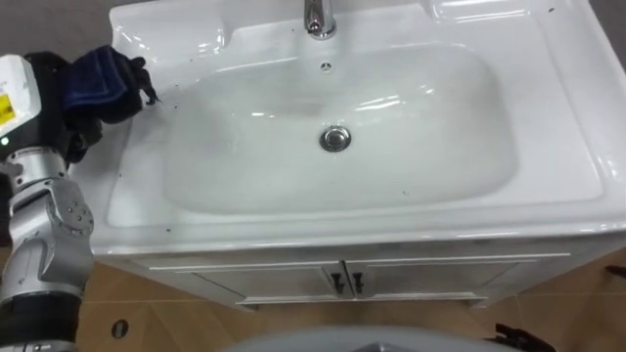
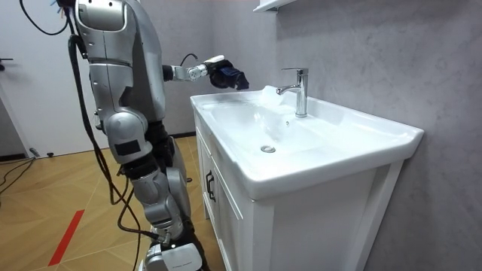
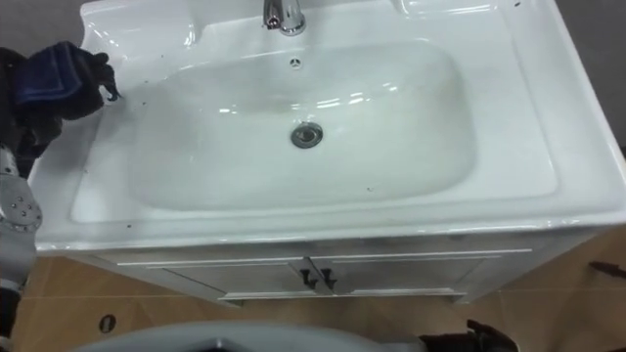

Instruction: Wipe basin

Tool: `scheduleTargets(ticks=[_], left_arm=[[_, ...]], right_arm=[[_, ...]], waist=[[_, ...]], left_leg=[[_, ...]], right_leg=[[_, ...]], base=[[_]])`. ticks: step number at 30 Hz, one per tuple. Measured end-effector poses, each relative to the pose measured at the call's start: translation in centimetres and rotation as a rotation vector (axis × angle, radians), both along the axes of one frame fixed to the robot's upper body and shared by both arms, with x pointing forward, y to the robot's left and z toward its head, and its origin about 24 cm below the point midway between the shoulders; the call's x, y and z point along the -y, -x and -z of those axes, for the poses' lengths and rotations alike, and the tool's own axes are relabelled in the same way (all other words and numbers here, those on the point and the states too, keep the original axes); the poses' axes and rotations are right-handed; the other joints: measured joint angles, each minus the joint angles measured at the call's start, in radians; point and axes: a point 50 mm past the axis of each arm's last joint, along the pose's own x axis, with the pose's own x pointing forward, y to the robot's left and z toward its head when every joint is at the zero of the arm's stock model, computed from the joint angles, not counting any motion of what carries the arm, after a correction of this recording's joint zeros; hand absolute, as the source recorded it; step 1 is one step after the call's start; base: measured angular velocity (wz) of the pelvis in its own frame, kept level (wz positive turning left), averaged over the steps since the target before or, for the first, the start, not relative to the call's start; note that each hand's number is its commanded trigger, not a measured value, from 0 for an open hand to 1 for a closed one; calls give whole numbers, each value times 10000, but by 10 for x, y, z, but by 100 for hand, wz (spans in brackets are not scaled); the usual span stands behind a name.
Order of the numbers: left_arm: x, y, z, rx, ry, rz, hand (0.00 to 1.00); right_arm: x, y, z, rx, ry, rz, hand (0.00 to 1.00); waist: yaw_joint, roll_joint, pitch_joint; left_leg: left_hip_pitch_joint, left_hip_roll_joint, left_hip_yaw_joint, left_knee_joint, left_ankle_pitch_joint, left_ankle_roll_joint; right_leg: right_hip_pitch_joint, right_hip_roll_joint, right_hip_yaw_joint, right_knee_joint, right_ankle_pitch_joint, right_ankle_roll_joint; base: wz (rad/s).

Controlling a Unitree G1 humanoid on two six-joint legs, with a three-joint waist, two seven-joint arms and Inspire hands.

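— Cloth point(image 1: 91, 76)?
— Upper left, bunched in left hand point(image 1: 127, 93), fingers curled round it, by basin point(image 1: 558, 147) rim.
— Method?
— Suggested: lower it inside, press flat, overlapping sweeps toward drain point(image 1: 335, 138).

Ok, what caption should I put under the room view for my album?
Robot standing beside a white basin, its left hand holding a dark blue cloth by the basin's corner.
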Motion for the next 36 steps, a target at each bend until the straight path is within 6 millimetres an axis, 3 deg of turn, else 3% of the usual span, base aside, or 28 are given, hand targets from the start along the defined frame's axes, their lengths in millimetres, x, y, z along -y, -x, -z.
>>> scheduleTargets(ticks=[7, 15, 20, 30, 31, 32, 33, 36], left_arm=[[-1, 3, 2, 108, -101, -119, 100], [-11, 20, 29, -1101, 94, -770, 100], [-10, 22, 34, -1267, 195, -848, 100], [-7, 25, 41, -1428, 434, -956, 100], [-7, 25, 41, -1427, 434, -956, 91], [-7, 25, 41, -1426, 434, -956, 59], [-7, 25, 41, -1426, 433, -955, 0], [-6, 25, 41, -1418, 438, -936, 0]], right_arm=[[0, 1, 0, -14, 43, 47, 0], [-3, 4, 0, 15, -207, 6, 0], [-3, 5, 0, 82, -248, -56, 0], [-3, 1, -1, 202, -226, -159, 0], [-3, 1, -1, 203, -225, -157, 0], [-3, 1, -1, 201, -224, -156, 0], [-3, 1, -1, 204, -224, -151, 0], [-4, 1, -1, 228, -222, -150, 0]], waist=[[-26, -12, -15], [67, -208, -20], [211, -298, 7], [207, -200, 14], [205, -198, 13], [204, -194, 13], [207, -190, 13], [207, -186, 14]], left_leg=[[89, -14, -49, -87, 2, -1], [114, -14, 9, -83, 1, -1], [77, -14, -10, -61, 1, -1], [32, -27, -81, -61, 1, -3], [32, -28, -81, -62, 1, -2], [36, -28, -81, -63, 1, -2], [40, -28, -81, -65, 1, -3], [55, -28, -93, -65, 0, -2]], right_leg=[[67, 1, 10, -47, 0, 0], [92, 2, 38, -62, 0, -1], [105, 1, 24, -83, 0, 0], [114, 8, -34, -132, -1, 0], [115, 8, -34, -133, -1, 0], [119, 8, -34, -133, -1, 0], [121, 8, -35, -133, -1, -1], [135, 7, -34, -128, -1, 0]], base=[[0], [0], [1], [1], [0], [0], [0], [0]])
